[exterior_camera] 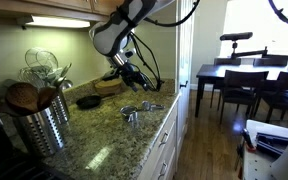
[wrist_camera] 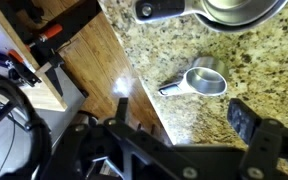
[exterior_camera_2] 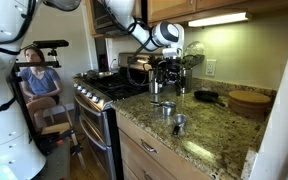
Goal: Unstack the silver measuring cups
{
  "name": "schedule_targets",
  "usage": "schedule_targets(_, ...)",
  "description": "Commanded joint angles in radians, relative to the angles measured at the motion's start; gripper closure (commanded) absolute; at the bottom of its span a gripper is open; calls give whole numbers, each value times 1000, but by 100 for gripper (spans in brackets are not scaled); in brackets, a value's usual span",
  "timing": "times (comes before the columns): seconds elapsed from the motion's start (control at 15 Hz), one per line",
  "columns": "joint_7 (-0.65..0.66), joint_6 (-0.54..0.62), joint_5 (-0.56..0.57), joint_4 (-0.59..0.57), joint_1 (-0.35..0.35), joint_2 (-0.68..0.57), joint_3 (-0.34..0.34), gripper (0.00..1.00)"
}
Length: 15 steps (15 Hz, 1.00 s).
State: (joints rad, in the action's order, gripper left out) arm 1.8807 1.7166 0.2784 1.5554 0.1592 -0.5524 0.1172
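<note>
While the pincer (exterior_camera: 131,73) hangs above the granite worktop (exterior_camera: 104,140) with its jaws spread wide and nothing between them, the silver measuring cups (exterior_camera: 134,112) lie below it, near the worktop's front edge. In the wrist view one small cup (wrist_camera: 204,81) sits alone, its handle pointing toward that edge, apart from the larger cups (wrist_camera: 234,10) at the top. A black pan (exterior_camera: 88,100) rests farther back; a ribbed steel canister (exterior_camera: 42,125) stands well apart.
</note>
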Motion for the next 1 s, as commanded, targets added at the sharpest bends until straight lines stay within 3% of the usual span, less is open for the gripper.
schedule_targets(0.0, 97, -73, -51, 19, 9, 50, -19, 0)
schedule_targets(0.53, 264, -116, -164, 37, 14, 60, -58, 0)
schedule_targets(0.93, 405, -139, -188, 63, 18, 67, -61, 0)
